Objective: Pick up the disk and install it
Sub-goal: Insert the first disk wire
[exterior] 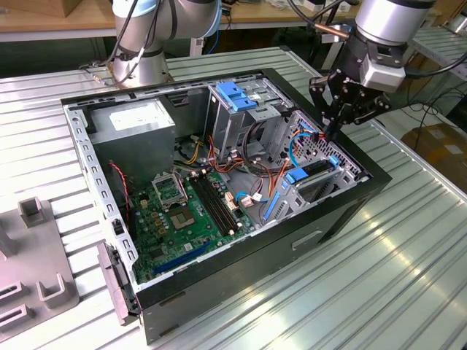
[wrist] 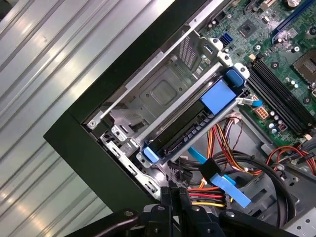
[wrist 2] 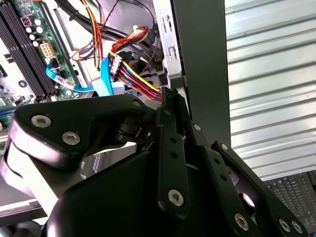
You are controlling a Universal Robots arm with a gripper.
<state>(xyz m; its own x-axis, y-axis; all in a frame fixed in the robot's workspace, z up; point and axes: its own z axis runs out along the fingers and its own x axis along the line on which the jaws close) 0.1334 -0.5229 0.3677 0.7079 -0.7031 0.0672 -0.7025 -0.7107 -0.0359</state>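
Cables (exterior: 310,138) crowded the corner of the open computer case (exterior: 343,211) under the claw (exterior: 332,133), and they hid whatever lay lowest there. In the second wrist view the claw's own black links covered most of what lay below, so the bay could not be made out from that side. The fingers (wrist 2: 170,106) stood nearly closed, with a small gap between them — a narrow claw, its tips gripping a red, yellow and black wire bundle (wrist 2: 133,74).

The case lay on its side on a ribbed metal table (exterior: 408,277), its side panel off. Inside sat the green circuit board (exterior: 186,215), a grey power supply box (exterior: 139,124) at the far corner, and an upright metal drive cage (exterior: 244,117) with a blue plastic handle (exterior: 235,95) on top. Flat blue ribbon cable (wrist: 222,180) ran between the cage and the lower bay.

The disk (wrist: 190,129) sat in that lower bay at the case's front edge, slid between metal rails, with its light blue carrier (wrist: 220,95) showing along the upper edge and a blue tab (wrist: 150,154) at the other end; its label was not visible. In the exterior view the disk (exterior: 315,171) lay just below the claw, not touched by it — the fingertips held the wires beside it.
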